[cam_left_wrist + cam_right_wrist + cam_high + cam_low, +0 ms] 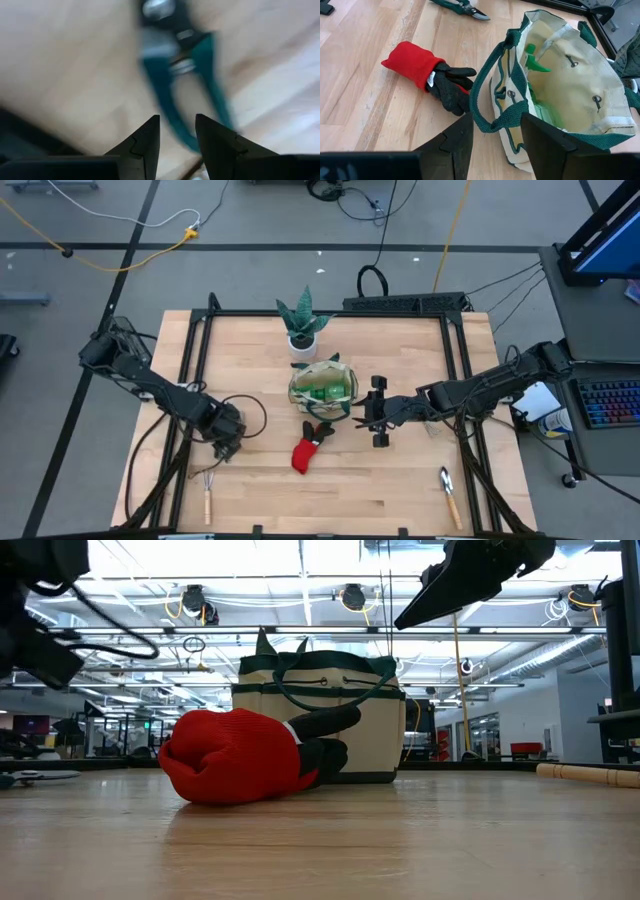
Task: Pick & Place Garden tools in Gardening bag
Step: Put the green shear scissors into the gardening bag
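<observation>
Beige fabric gardening bag (323, 385) sits mid-desk in front of the potted plant (302, 328), the green spray bottle (540, 64) inside it. I see my right pincer (496, 134) with its fingers apart just over the bag's green handle (487, 82), beside the red-and-black glove (310, 447). My left pincer (177, 131) is apart above the shears (180, 70). A fork (208, 493) and trowel (449, 494) lie near the desk's (400, 490) front edge.

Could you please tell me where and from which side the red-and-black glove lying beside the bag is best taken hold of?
I would grip the red-and-black fabric glove by its thick red cuff, coming straight down from above. It lies flat on the wooden table; its black fingers point at the beige fabric bag with green trim, so that end is crowded. The cuff end has bare table around it and looks bulky enough for a hand to pinch.
</observation>
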